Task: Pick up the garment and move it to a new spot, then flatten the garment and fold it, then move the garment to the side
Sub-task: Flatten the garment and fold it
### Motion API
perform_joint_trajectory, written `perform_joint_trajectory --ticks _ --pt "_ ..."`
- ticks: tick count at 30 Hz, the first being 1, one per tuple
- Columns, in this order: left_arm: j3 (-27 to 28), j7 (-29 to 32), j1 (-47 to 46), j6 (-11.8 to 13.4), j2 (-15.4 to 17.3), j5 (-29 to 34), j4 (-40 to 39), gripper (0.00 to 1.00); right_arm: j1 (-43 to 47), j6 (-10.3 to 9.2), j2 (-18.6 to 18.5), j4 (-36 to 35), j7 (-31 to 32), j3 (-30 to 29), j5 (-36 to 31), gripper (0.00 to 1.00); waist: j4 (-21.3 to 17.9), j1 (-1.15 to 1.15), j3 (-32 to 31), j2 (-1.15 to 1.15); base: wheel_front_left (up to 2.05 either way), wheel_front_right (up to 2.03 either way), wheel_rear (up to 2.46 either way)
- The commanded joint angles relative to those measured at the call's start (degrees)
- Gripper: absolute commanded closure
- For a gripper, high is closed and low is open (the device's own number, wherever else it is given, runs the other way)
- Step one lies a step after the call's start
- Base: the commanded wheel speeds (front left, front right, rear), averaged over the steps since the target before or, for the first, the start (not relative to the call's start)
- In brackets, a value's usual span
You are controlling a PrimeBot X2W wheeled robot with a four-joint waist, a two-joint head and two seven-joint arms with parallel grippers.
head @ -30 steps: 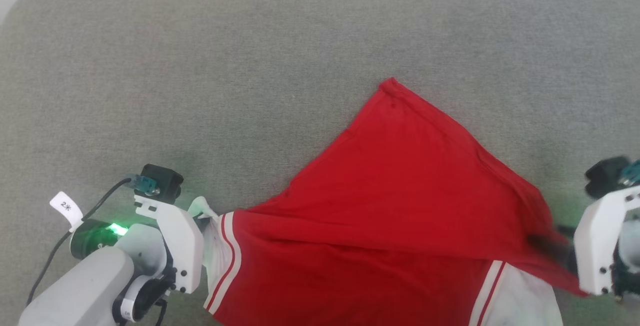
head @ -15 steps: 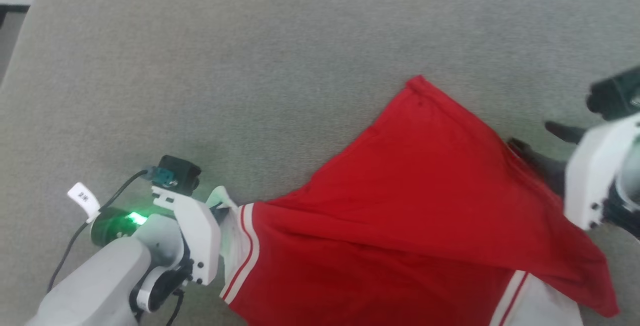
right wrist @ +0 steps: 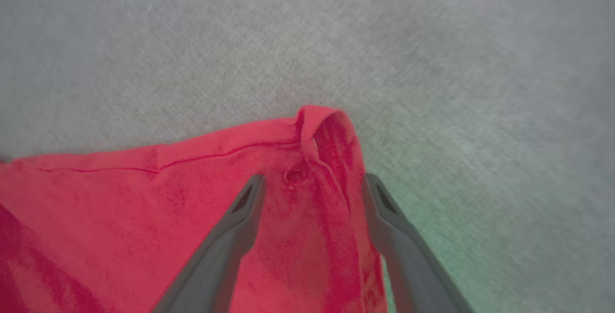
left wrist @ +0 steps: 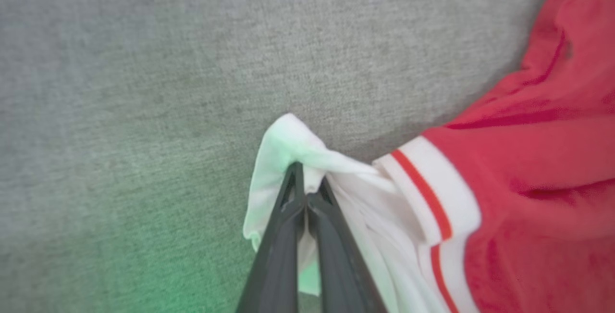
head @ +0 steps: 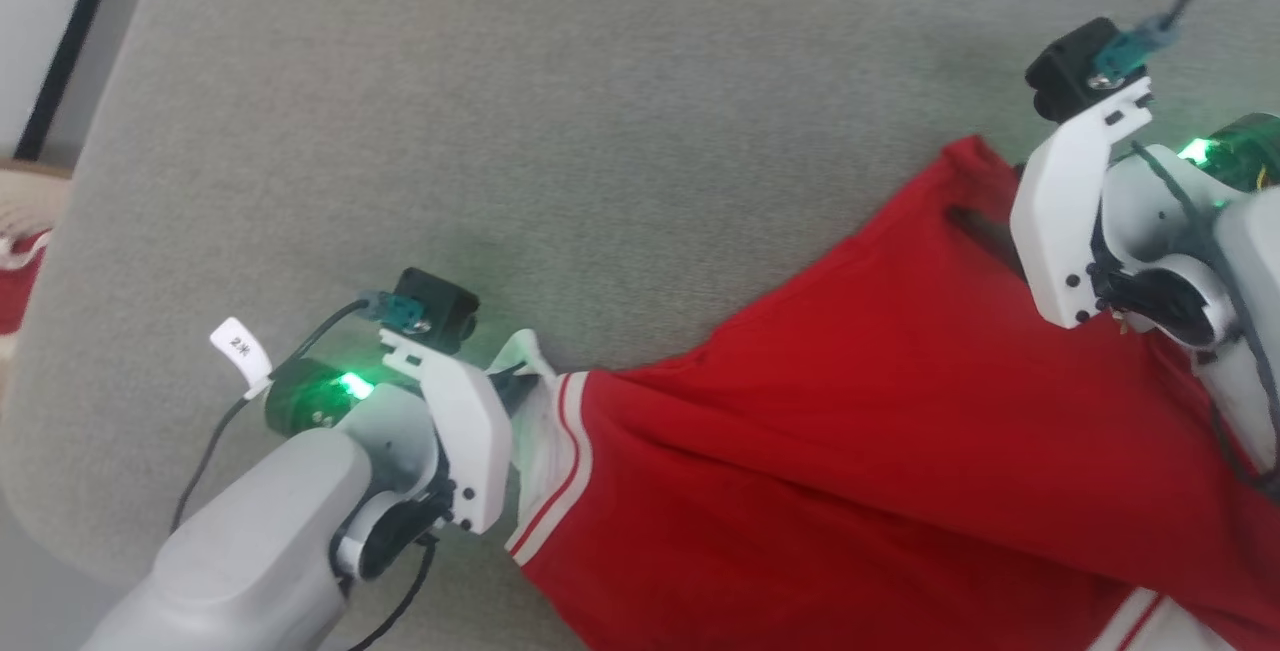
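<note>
The garment (head: 860, 431) is a red jersey with white, red-striped sleeves, lying spread on a grey cushion. My left gripper (head: 518, 383) is at its left end, shut on the bunched white sleeve (left wrist: 288, 144). In the left wrist view the two dark fingers (left wrist: 288, 236) meet with the white cloth pinched between them. My right gripper (right wrist: 312, 178) is open above the garment's far red corner (right wrist: 322, 125), one finger on each side of the corner's folded hem. In the head view its white mount (head: 1060, 201) hides most of its fingers.
The grey cushion (head: 600, 131) runs wide behind and to the left of the garment; its rounded left edge (head: 60, 331) drops off. Beyond that edge is a beige basket (head: 25, 206) with a red-and-white cloth (head: 15, 281).
The head camera has swung left. My open right gripper has left the garment's near right edge and moved to its far corner. My left gripper keeps its hold on the sleeve.
</note>
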Motion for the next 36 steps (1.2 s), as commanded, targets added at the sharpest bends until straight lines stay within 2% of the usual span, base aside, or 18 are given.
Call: perform_joint_trajectory --ticks 1,8,11,12,17,23,33,36 --pt "-0.85 0.20 -0.03 0.52 -0.97 0.51 3.28 1.00 -1.93 0.01 -0.34 2.53 0.99 2.48 0.63 0.00 1.78 0.00 1.23 0.00 0.00 0.00 0.00" --pt "-1.64 -0.66 -0.66 -0.82 -2.99 0.33 6.69 1.00 -5.34 0.01 -1.03 14.80 8.34 13.67 6.01 0.00 4.47 0.00 1.78 0.00 0.00 0.00 0.00" --pt "-1.77 -0.89 -0.44 -1.04 -3.12 0.26 7.59 1.00 -5.27 0.03 -1.30 16.57 11.54 16.49 7.90 0.00 4.77 0.00 1.55 0.00 0.00 0.00 0.00" --pt "-1.98 -1.02 -0.36 -1.25 -3.15 0.26 8.24 1.00 -5.74 0.03 -1.81 17.71 13.90 18.31 9.64 1.00 4.93 0.00 1.18 0.00 0.00 0.00 0.00" --pt "-2.05 -0.93 0.03 -1.42 -3.00 -0.20 9.43 1.00 -8.65 0.01 -2.69 17.92 11.49 19.62 11.31 1.00 4.54 0.00 -0.20 0.00 0.00 0.00 0.00" --pt "-0.91 0.27 -1.94 -0.34 -1.43 -0.47 8.03 1.00 -11.36 0.00 -3.45 16.68 6.22 18.92 13.43 1.00 3.10 0.00 -3.33 0.00 0.00 0.00 0.00" --pt "2.19 7.59 -13.39 2.02 5.26 1.79 1.88 1.00 -14.85 0.01 -5.42 12.96 0.10 17.52 15.54 1.00 -1.63 0.00 -11.02 0.00 0.00 0.00 0.00" --pt "2.76 10.43 -17.78 1.81 6.30 2.22 1.58 1.00 -15.89 0.01 -5.63 12.10 -0.84 16.65 15.72 1.00 -3.54 0.00 -13.28 0.00 0.00 0.00 0.00"
